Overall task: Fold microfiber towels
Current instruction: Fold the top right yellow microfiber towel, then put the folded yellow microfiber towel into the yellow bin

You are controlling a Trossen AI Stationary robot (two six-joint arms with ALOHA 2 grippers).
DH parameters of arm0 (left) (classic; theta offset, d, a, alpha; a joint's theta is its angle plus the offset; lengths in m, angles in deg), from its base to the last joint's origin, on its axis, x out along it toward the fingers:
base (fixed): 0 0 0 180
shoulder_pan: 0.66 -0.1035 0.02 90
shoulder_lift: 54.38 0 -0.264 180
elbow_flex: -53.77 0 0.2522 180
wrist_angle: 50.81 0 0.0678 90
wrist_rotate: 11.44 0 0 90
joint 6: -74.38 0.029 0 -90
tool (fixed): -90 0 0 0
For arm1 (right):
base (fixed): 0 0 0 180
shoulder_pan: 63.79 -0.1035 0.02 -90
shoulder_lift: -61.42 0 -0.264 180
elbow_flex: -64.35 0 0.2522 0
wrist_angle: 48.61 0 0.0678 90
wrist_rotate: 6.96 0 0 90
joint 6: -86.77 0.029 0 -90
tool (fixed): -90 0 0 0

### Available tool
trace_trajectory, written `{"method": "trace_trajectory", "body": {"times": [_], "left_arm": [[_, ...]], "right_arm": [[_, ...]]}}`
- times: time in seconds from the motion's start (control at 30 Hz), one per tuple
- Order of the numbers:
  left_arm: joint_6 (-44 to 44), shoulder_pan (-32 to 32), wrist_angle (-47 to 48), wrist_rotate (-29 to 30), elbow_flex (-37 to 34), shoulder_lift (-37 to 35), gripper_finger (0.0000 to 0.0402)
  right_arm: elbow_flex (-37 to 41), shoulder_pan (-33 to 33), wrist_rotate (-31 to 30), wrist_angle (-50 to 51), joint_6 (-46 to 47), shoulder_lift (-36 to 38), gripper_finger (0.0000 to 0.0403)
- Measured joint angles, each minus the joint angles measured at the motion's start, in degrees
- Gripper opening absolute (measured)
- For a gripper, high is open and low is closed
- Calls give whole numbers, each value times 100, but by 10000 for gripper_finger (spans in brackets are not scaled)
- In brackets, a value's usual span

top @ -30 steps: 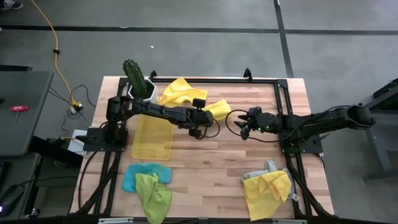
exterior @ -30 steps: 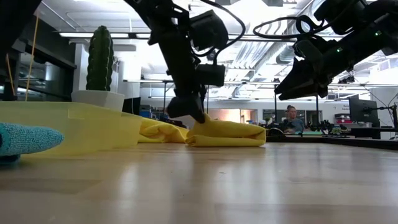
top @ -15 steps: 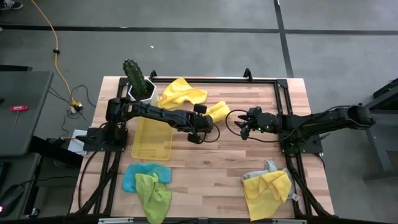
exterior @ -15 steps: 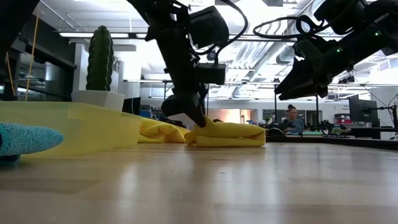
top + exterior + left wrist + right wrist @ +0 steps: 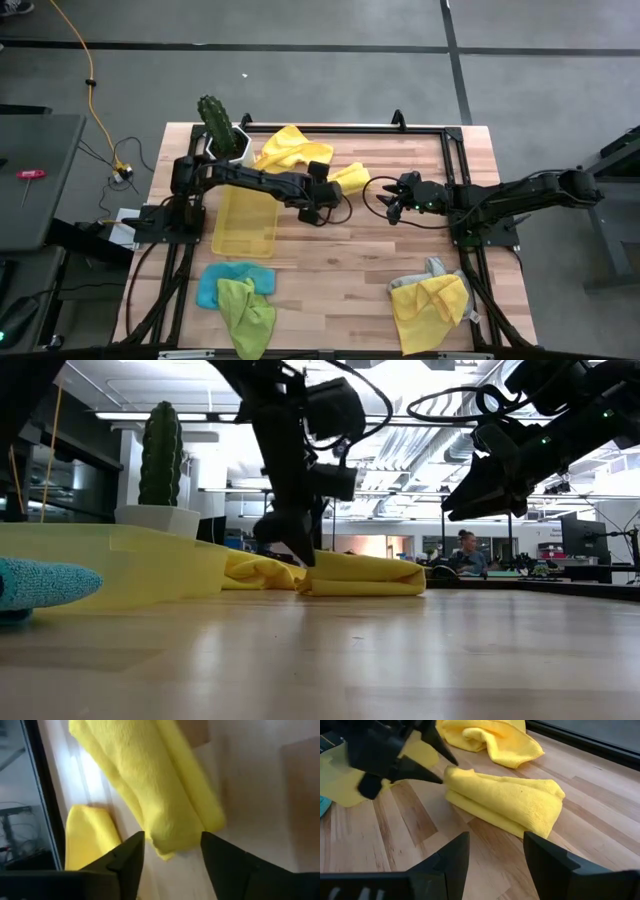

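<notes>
A folded yellow microfiber towel (image 5: 352, 178) (image 5: 160, 795) (image 5: 510, 800) lies flat on the table's far middle. My left gripper (image 5: 325, 200) (image 5: 290, 548) (image 5: 172, 845) is open at that towel's left end, slanting down, a finger on either side of its near corner (image 5: 164, 851). A crumpled yellow towel (image 5: 285, 148) lies behind it. My right gripper (image 5: 388, 207) (image 5: 495, 850) hangs open above the table, just right of the folded towel, with nothing between its fingers. My left gripper's open fingers stand at the folded towel's left end (image 5: 451, 774), coming down at a slant from the table's left. I cannot tell whether a fingertip (image 5: 440, 779) touches the cloth. The towel lies flat on the table.
A translucent yellow tray (image 5: 245, 222) sits left of centre, and a potted cactus (image 5: 215, 125) stands at the far left corner. Blue and lime green towels (image 5: 238, 295) lie near left; grey and yellow towels (image 5: 430, 298) lie near right. Bare wood lies in the middle.
My left gripper has opened and let go of the folded towel's left end. The corner that it held raised has dropped, and the towel now lies flat. The gripper has kept its place.
</notes>
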Motion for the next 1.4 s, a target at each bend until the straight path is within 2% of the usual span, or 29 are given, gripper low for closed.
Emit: {"method": "trace_trajectory", "body": {"times": [0.23, 0.5, 0.73, 0.9, 1.07, 1.4], "left_arm": [[-352, 215, 795, -246, 454, -8, 211], [-635, -72, 572, 37, 482, -98, 205], [-1022, -648, -835, 69, 95, -121, 172], [-1547, -890, -1439, -554, -444, -76, 126], [-1676, -677, -1914, -1059, -727, -77, 88], [-1610, -219, -3229, -899, -1087, -78, 71]], "right_arm": [[0, 1, 0, 2, 2, 0, 179], [0, 2, 2, 202, 47, 0, 179], [0, 2, 1, 219, 42, 0, 179], [0, 2, 0, 219, 4, 0, 179], [0, 2, -57, 212, -8, 0, 179], [0, 2, -63, 203, 48, 0, 179]]}}
